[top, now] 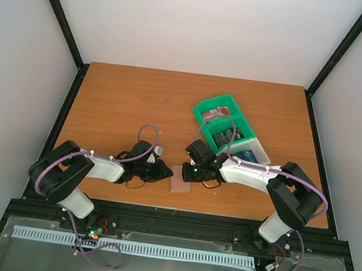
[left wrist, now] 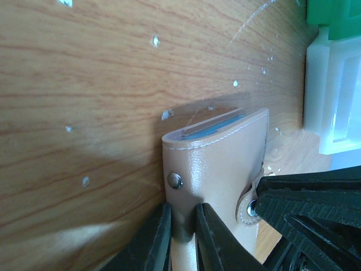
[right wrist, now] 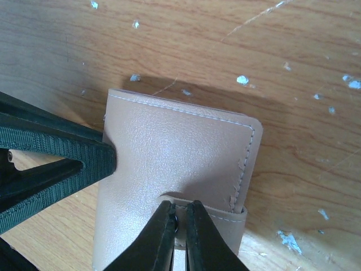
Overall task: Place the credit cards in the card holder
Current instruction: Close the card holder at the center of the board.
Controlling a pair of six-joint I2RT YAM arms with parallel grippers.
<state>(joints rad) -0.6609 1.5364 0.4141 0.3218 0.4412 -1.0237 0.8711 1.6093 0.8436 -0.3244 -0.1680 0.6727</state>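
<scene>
The tan card holder [top: 180, 178] lies on the table between my two grippers. My left gripper [top: 162, 171] is shut on its near edge, seen in the left wrist view [left wrist: 183, 223] beside a snap stud. A blue edge [left wrist: 217, 125] shows in the card holder's [left wrist: 225, 158] far open end; I cannot tell whether it is lining or a card. My right gripper [top: 194, 171] is shut on the holder's snap strap [right wrist: 225, 217], as the right wrist view [right wrist: 180, 217] shows. The closed card holder [right wrist: 169, 152] takes up the middle of that view. Credit cards [top: 222, 134] lie in stacks in the tray.
A green-and-white compartment tray [top: 205, 105] stands right of centre, just behind my right arm; its white end [left wrist: 333, 96] is close to the holder. The left gripper's fingers [right wrist: 56, 152] touch the holder's left edge. The table's near edge is just below the holder.
</scene>
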